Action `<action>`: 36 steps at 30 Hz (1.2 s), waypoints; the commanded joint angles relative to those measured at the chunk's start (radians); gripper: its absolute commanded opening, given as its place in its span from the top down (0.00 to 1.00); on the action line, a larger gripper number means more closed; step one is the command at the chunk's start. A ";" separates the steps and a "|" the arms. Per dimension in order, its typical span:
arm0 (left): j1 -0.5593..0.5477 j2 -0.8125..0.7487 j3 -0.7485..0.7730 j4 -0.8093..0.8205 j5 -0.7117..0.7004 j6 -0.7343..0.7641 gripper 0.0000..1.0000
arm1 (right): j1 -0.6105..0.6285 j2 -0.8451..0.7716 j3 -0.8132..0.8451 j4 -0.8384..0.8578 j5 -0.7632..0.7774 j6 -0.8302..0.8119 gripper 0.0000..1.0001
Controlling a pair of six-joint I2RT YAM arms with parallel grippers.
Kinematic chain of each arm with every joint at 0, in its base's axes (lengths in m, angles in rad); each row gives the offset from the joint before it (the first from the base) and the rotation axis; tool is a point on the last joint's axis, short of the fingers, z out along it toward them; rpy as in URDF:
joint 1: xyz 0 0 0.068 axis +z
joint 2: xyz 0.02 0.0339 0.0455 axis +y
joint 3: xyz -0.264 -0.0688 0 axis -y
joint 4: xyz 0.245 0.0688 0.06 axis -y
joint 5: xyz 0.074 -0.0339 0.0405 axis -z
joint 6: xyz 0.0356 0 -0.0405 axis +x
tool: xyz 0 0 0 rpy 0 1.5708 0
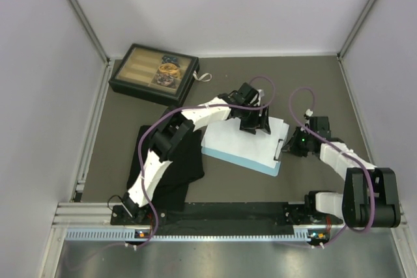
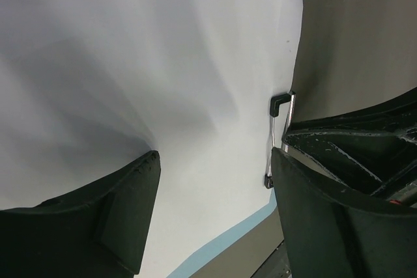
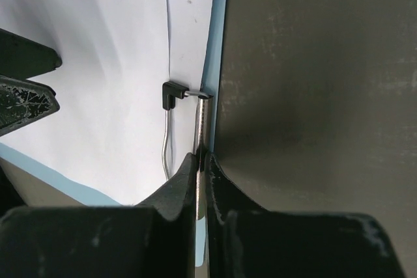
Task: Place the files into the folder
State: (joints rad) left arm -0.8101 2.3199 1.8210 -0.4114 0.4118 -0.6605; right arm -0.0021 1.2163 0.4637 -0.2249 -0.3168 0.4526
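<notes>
The files (image 1: pixel 238 140) lay on the folder (image 1: pixel 242 162) at mid-table, with blue showing only along its near edge and clip end. The left arm reached forward and bent down. The left gripper (image 1: pixel 255 124) hung low over the paper's far side, its fingers well apart. The right arm curled in from 4 o'clock, and the right gripper (image 1: pixel 294 146) was pinched together on the wire of the clip (image 1: pixel 281 149). The number of sheets could not be told. The folder's long axis ran roughly 9 to 3 o'clock, with the clip end at 3. A black cloth (image 1: pixel 172 161) lay at 9 o'clock and a compartment box (image 1: pixel 154 73) at 11.
</notes>
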 commanded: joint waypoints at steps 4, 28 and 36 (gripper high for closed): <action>-0.037 0.035 -0.063 -0.083 -0.096 0.032 0.25 | 0.007 0.022 0.136 -0.103 -0.041 -0.054 1.00; -0.044 -0.085 -0.025 0.042 -0.027 -0.004 0.28 | 0.111 0.126 0.219 -0.143 0.031 0.037 0.70; -0.034 0.007 0.001 0.060 -0.008 -0.016 0.31 | 0.122 0.132 0.199 -0.146 0.075 0.023 0.69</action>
State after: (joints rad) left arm -0.8490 2.2986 1.7962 -0.3843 0.4011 -0.6674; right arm 0.1104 1.3460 0.6689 -0.4042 -0.2634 0.4755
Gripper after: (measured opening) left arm 0.692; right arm 0.305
